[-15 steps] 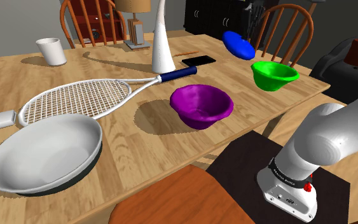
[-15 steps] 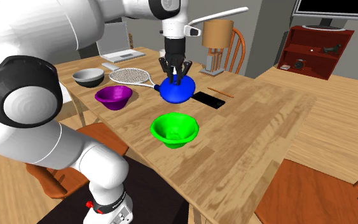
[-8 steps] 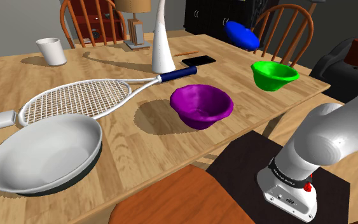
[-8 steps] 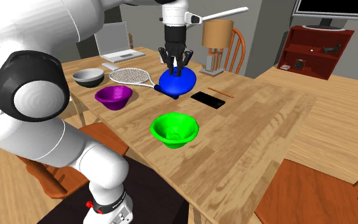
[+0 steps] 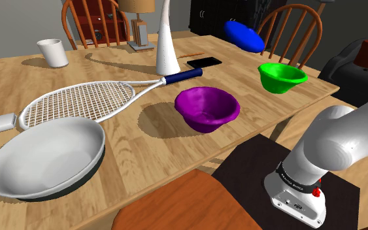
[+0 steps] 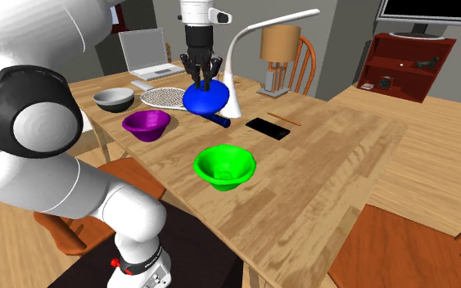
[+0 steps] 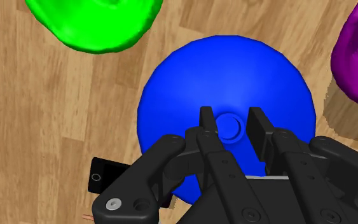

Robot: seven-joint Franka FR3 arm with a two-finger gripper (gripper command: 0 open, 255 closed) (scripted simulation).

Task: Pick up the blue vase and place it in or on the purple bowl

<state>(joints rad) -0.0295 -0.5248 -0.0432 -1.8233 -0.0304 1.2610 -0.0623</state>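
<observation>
The blue vase [image 6: 205, 98] is round and squat and hangs in the air above the wooden table [image 6: 335, 155]. My gripper [image 6: 201, 80] comes straight down onto it and is shut on its small neck. In the wrist view the two fingers clasp the neck at the gripper [image 7: 232, 118], with the vase's wide body [image 7: 190, 83] below. The purple bowl [image 6: 146, 124] stands on the table to the second exterior view's left of the vase, lower and nearer the table edge. In the shoulder view the vase [image 5: 244, 36] floats beyond the purple bowl [image 5: 206, 108].
A green bowl [image 6: 225, 166] stands near the table's front edge. A black phone [image 6: 268, 128], a racket [image 5: 84, 99], a large white bowl [image 5: 42, 157], a mug [image 5: 53, 52], a white lamp [image 6: 245, 57] and a laptop [image 6: 145, 53] also sit on the table. Wooden chairs surround it.
The gripper has lifted the blue vase off the table and carried it towards the second exterior view's left, closer to the purple bowl.
</observation>
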